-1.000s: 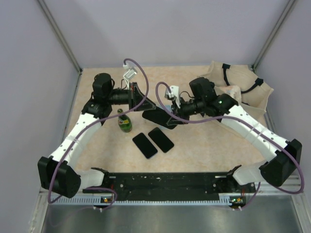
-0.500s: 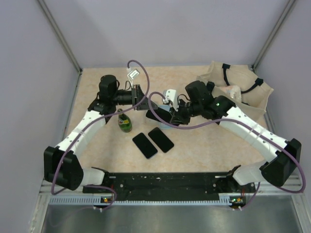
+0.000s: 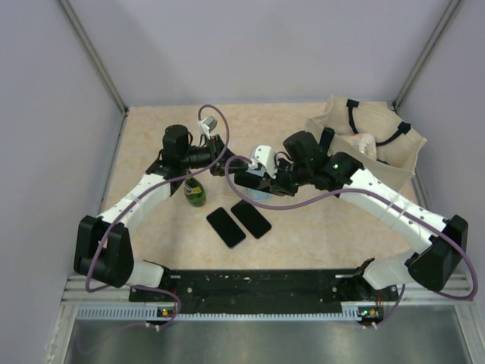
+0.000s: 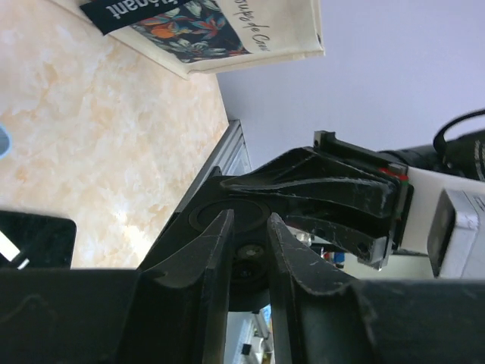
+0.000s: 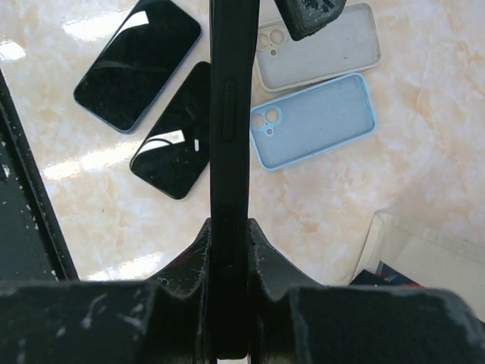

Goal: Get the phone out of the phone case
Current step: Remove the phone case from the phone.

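My right gripper [image 5: 229,235] is shut on the black phone in its phone case [image 5: 231,114] and holds it edge-on above the table. From above, the phone in its phone case [image 3: 244,180] hangs at mid-table with the right gripper [image 3: 258,180] to the right of it. My left gripper [image 3: 225,163] reaches its far end from the left. Its jaws [image 4: 248,227] stand a narrow gap apart, with the dark back of the case [image 4: 201,220] just beyond them. One left fingertip [image 5: 307,15] shows beside the phone's top. I cannot tell whether the left fingers touch the case.
Two bare black phones [image 3: 226,226] [image 3: 251,218] lie on the table below the held one. A light blue empty case [image 5: 314,121] and a beige one [image 5: 318,45] lie beside them. A green bottle [image 3: 195,193] stands at left, a cloth bag [image 3: 371,144] at back right.
The left gripper has swung right to the phone's end and its jaws have parted a little. The right arm has turned the phone more edge-on.
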Available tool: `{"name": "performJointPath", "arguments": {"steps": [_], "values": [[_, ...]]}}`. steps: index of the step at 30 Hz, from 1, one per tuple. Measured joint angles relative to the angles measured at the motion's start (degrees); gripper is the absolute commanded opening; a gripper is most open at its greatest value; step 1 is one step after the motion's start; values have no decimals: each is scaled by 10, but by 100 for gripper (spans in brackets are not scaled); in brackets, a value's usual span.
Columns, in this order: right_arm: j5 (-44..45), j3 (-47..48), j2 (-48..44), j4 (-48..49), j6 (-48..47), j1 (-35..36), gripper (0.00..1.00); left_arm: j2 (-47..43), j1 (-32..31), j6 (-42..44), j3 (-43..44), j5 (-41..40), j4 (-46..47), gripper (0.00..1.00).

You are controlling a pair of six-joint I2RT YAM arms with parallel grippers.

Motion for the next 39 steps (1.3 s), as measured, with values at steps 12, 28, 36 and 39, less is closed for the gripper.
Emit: {"name": "performJointPath", "arguments": {"steps": [12,28,36,39], "values": [[-21,0,0,32,-18,7,0,1,3,77,25,-42,-101,11],[-231,23,-29,0,-8,-88,0,-13,76,834,291,38,-625,80],[-319,54,-24,-12,10,-98,0,-22,27,1000,273,45,-730,73],[-337,55,-21,-13,16,-104,0,-41,4,1001,248,46,-707,68]]}}
